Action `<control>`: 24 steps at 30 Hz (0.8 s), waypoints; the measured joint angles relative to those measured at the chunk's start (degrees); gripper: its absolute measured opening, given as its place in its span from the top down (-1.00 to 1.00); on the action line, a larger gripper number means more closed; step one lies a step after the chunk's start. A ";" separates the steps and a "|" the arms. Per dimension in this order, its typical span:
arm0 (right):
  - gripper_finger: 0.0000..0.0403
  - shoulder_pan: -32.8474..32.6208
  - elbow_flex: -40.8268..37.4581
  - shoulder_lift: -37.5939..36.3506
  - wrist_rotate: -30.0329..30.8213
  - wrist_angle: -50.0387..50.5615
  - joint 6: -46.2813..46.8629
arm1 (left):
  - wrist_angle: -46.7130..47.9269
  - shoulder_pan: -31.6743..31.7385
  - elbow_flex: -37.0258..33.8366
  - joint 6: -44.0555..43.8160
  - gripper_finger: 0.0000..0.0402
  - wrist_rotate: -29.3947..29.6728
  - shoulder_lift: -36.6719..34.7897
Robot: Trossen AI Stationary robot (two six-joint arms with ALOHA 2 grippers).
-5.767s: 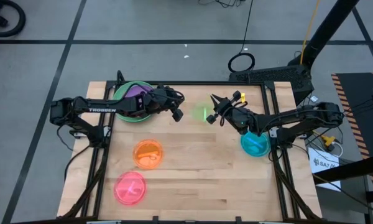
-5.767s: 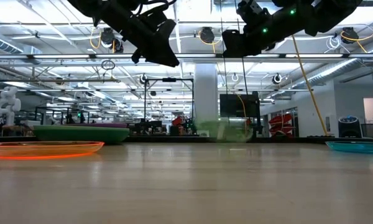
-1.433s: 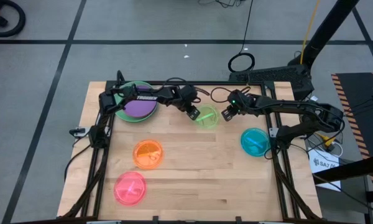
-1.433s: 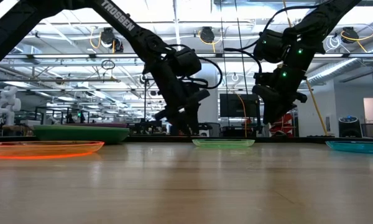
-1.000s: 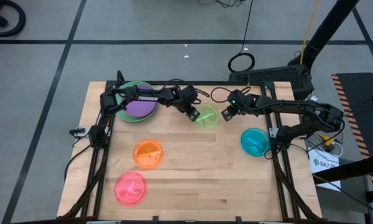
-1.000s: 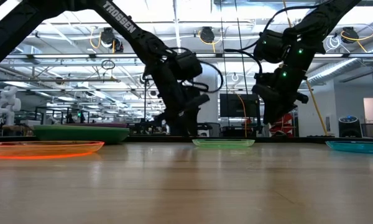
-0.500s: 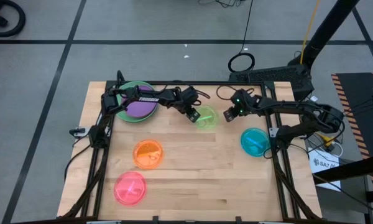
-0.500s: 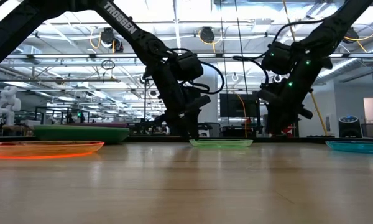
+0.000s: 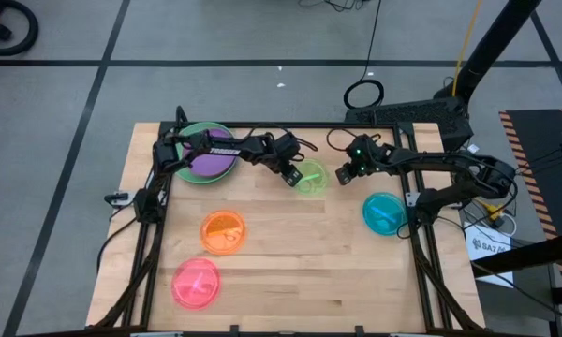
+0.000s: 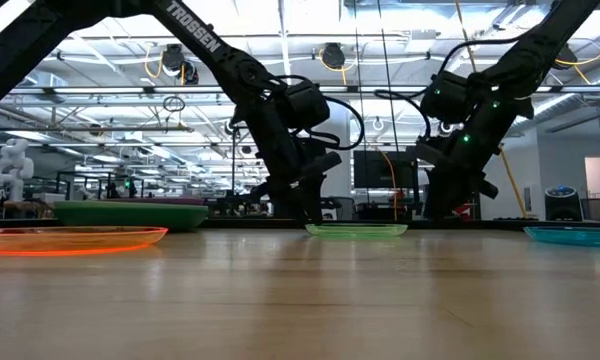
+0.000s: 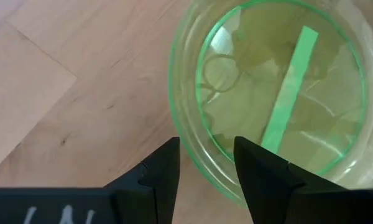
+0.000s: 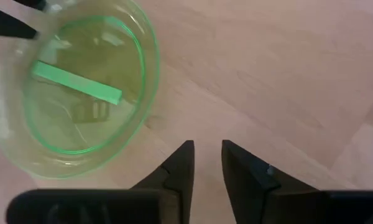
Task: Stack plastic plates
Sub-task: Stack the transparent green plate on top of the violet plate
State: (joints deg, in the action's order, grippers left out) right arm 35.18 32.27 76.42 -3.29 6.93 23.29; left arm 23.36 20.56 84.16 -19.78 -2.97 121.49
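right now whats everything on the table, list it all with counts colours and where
table: one, light wood, under everything.
lime plate: one, translucent lime green, far middle of the table, flat on the wood.
teal plate: one, translucent teal, right side.
orange plate: one, translucent orange, left of centre.
pink plate: one, translucent pink, near left.
plate stack: purple plate on top of a green one, far left; any lower plates are hidden.
left gripper: one, dark, jaws open astride the lime plate's left rim.
right gripper: one, dark, just right of the lime plate, off its rim, fingers a little apart and empty.
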 joint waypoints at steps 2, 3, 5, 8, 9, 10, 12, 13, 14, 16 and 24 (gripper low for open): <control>0.67 0.00 0.00 1.52 0.00 -0.59 -0.25 | -0.09 -0.27 0.00 0.12 0.22 -0.01 0.00; 0.69 0.00 -0.02 2.49 -0.06 -1.41 -0.64 | -0.07 -0.43 0.00 0.12 0.22 0.00 0.00; 0.71 0.02 -0.02 4.07 -1.71 -2.76 -2.13 | -0.13 -0.48 0.00 0.12 0.22 0.00 0.00; 0.74 0.11 -0.02 5.80 -4.51 -4.16 -3.84 | -0.29 -0.43 0.00 0.12 0.22 0.03 0.00; 0.74 0.11 -0.03 6.03 -4.57 -4.33 -4.07 | -0.27 -0.39 0.00 0.12 0.22 0.05 0.00; 0.75 0.11 -0.04 6.18 -4.57 -4.86 -4.20 | -0.27 -0.39 0.00 0.12 0.22 0.05 0.00; 0.75 0.13 -0.04 6.21 -4.52 -5.76 -4.27 | -0.29 -0.39 0.00 0.15 0.26 0.05 0.00; 0.75 0.13 -0.04 6.21 -4.53 -5.82 -4.27 | -0.31 -0.43 0.00 0.30 0.30 0.05 0.00; 0.75 0.13 -0.04 6.21 -4.52 -5.80 -4.26 | -0.34 -0.44 0.00 0.38 0.35 0.05 0.00; 0.75 0.13 -0.04 6.21 -4.57 -5.85 -4.27 | -0.54 -0.44 0.00 0.33 0.46 0.05 0.00; 0.75 0.13 -0.04 6.21 -4.70 -5.87 -4.44 | -0.53 -0.39 0.00 0.08 0.83 0.94 0.00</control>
State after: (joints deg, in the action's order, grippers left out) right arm 35.31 32.23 82.63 -7.99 1.06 18.84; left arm 22.83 20.16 84.16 -19.70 -2.03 121.49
